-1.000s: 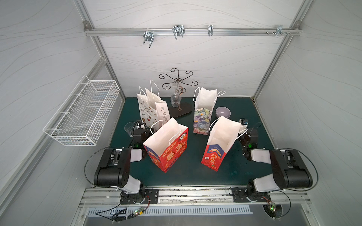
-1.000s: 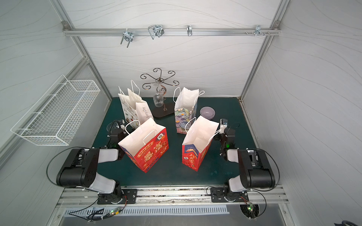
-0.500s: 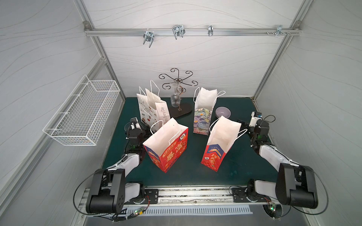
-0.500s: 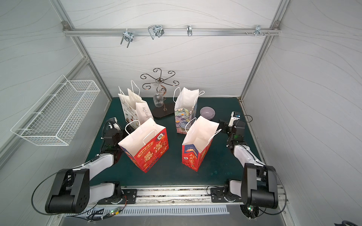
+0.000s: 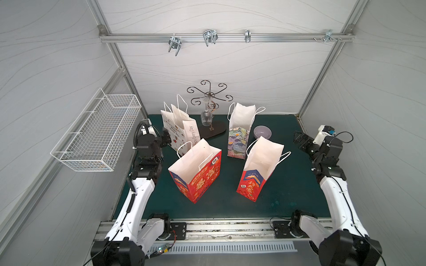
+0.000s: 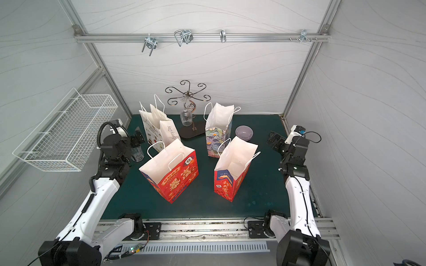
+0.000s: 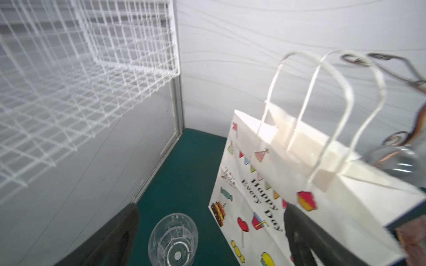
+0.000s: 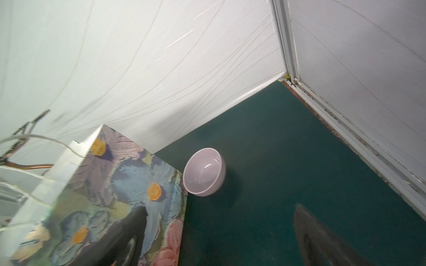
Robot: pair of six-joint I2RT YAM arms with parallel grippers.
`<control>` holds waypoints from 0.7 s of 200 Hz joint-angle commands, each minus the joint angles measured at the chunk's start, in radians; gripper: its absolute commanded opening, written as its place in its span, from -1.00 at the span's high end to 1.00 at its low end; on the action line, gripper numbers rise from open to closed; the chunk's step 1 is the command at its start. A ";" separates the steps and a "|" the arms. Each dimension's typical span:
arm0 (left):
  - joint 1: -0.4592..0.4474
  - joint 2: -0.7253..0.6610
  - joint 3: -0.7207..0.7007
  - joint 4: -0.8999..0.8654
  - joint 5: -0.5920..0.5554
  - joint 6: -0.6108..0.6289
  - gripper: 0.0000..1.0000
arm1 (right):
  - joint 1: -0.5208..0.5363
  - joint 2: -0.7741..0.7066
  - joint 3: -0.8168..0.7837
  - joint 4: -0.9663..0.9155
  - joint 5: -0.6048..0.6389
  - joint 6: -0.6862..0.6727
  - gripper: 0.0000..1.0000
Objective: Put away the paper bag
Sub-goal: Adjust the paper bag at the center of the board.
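a: what is changing?
b: both my arms are unfolding and reaching out over the worktop (image 5: 288, 184). my left claw (image 5: 165, 138) is hanging released just beside the white paper bag (image 5: 177, 129). my right claw (image 5: 299, 139), released too, is facing the floral bag (image 5: 238, 135).
a: and the bag?
b: it is standing untouched on the worktop. i am judging this as only the approach.

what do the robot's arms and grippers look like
The left arm and right arm have white links and black joint housings. The left gripper and right gripper are black, each with two flat fingers. A ribbed black cable loops at the left wrist; a thin black wire at the right.
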 commanded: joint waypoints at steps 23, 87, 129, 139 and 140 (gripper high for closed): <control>0.004 0.016 0.275 -0.174 0.396 0.016 -0.94 | 0.004 -0.058 0.173 -0.232 -0.173 0.017 -0.99; -0.279 0.148 0.594 -0.382 0.584 0.074 -0.92 | 0.102 0.006 0.545 -0.643 -0.229 -0.250 -0.98; -0.474 0.215 0.712 -0.526 0.563 0.054 -0.91 | 0.188 0.049 0.704 -0.842 -0.215 -0.449 -0.98; -0.528 0.228 0.732 -0.570 0.538 0.053 -0.90 | 0.213 0.061 0.732 -0.888 -0.197 -0.496 -0.98; -0.533 0.229 0.734 -0.573 0.536 0.053 -0.90 | 0.216 0.063 0.734 -0.892 -0.195 -0.501 -0.98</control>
